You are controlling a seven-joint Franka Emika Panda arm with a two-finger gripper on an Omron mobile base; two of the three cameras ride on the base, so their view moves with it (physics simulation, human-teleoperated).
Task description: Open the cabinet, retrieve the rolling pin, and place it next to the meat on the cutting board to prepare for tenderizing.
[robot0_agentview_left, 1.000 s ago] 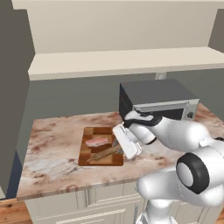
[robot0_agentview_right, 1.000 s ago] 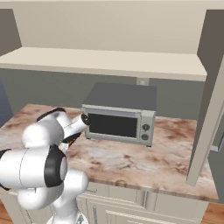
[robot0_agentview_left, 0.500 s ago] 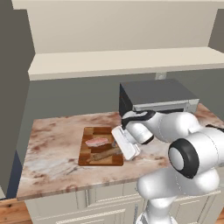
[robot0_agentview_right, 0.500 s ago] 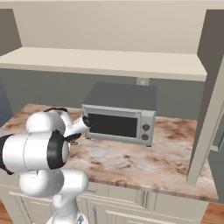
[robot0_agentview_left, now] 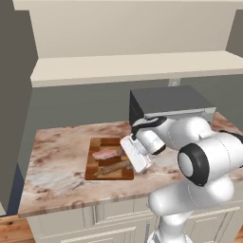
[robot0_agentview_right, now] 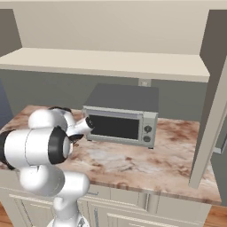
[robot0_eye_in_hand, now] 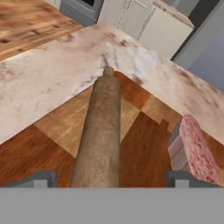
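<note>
Two things lie on the cutting board [robot0_agentview_left: 109, 163]: the rolling pin [robot0_agentview_left: 113, 167] along its near side and the meat [robot0_agentview_left: 106, 154] just behind it, close beside each other with a strip of board between them. The board sits on the marbled desk [robot0_agentview_left: 57, 161], left of the grey toaster oven [robot0_agentview_left: 168, 103], and above both runs the pale bottom of the cabinet [robot0_agentview_left: 133, 69] with its door swung out at the far left. In the hand view the rolling pin [robot0_eye_in_hand: 99, 131] rests flat on the checkered cutting board [robot0_eye_in_hand: 57, 131], running away from the camera with one narrow handle toward the board's far corner, and the meat [robot0_eye_in_hand: 194, 150] lies to its right. The claw [robot0_eye_in_hand: 111, 177] stands spread wide, one dark fingertip [robot0_eye_in_hand: 38, 179] on each side of the pin's near end, neither pressing on the wood, so the pin is released. From the left base camera the white hand carrying the claw [robot0_agentview_left: 134, 154] hangs low over the board's right edge. From the right base camera the arm's white body covers the board, and the toaster oven [robot0_agentview_right: 122, 122] stands just beyond it on the desk [robot0_agentview_right: 133, 164].
</note>
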